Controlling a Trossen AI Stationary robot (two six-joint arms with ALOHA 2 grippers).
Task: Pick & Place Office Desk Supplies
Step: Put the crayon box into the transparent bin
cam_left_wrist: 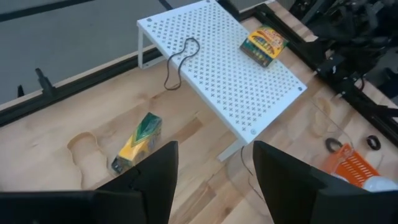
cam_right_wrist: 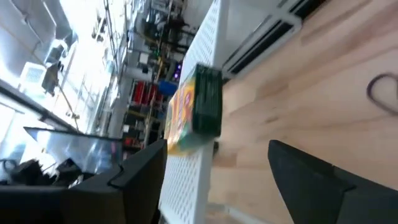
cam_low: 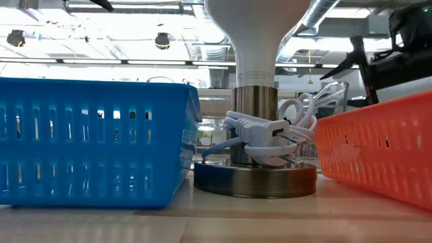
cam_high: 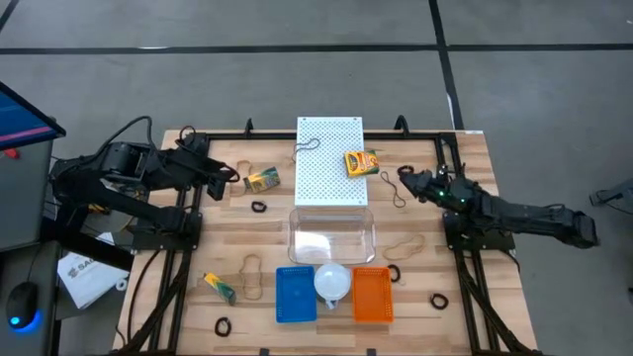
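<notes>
One yellow-and-green crayon box (cam_high: 360, 162) lies flat on the white perforated shelf (cam_high: 331, 188), beside a dark loop (cam_high: 309, 146). A second crayon box (cam_high: 262, 180) lies on the table left of the shelf, a third (cam_high: 220, 287) near the front left. Tan rubber bands (cam_high: 252, 277) (cam_high: 404, 247) and small black rings (cam_high: 259, 207) (cam_high: 438, 300) lie scattered on the wood. My left gripper (cam_left_wrist: 211, 180) hovers open above the second box (cam_left_wrist: 138, 142). My right gripper (cam_right_wrist: 217, 180) stands open at the right of the shelf, level and rolled over, pointing at the box on the shelf (cam_right_wrist: 196, 109).
A clear container (cam_high: 331, 235) stands in front of the shelf. Near the front edge a blue basket (cam_high: 295, 294) and an orange basket (cam_high: 372, 295) flank a lamp (cam_high: 332, 282) with a coiled white cord (cam_low: 270, 135). A black frame (cam_high: 445, 148) runs round the table.
</notes>
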